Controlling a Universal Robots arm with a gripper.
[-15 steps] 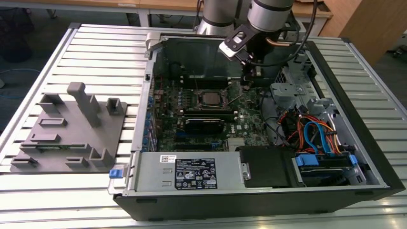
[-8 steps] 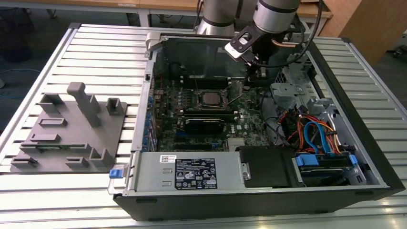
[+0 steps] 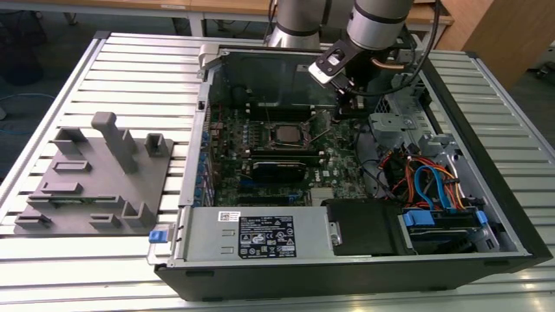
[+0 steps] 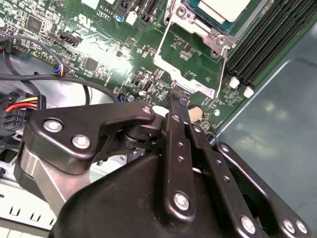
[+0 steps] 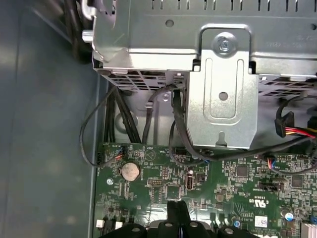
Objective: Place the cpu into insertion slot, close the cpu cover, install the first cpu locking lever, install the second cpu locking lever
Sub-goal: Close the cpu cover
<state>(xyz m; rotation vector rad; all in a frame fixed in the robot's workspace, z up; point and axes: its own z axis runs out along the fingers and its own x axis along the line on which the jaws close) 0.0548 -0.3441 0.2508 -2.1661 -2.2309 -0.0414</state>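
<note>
The cpu (image 4: 224, 7) shows its silvery top, lying in the insertion slot (image 3: 284, 134) on the green board. Silver metal of the cpu cover (image 4: 190, 73) frames it; I cannot tell whether the cover is fully down. My gripper (image 4: 177, 100) is shut with nothing between its fingers, its tips just above the board beside the corner of the silver frame. In the exterior view the gripper (image 3: 334, 114) hangs inside the case at the slot's right. In the first wrist view the fingertips (image 5: 177, 207) point at the board below a coin battery (image 5: 130, 171).
Long black memory slots (image 4: 265, 47) run beside the socket. A metal drive cage (image 5: 223, 84) with cables (image 5: 173, 124) stands close to the gripper. The grey power supply box (image 3: 251, 235) fills the case front. A grey fixture plate (image 3: 87, 179) lies left of the case.
</note>
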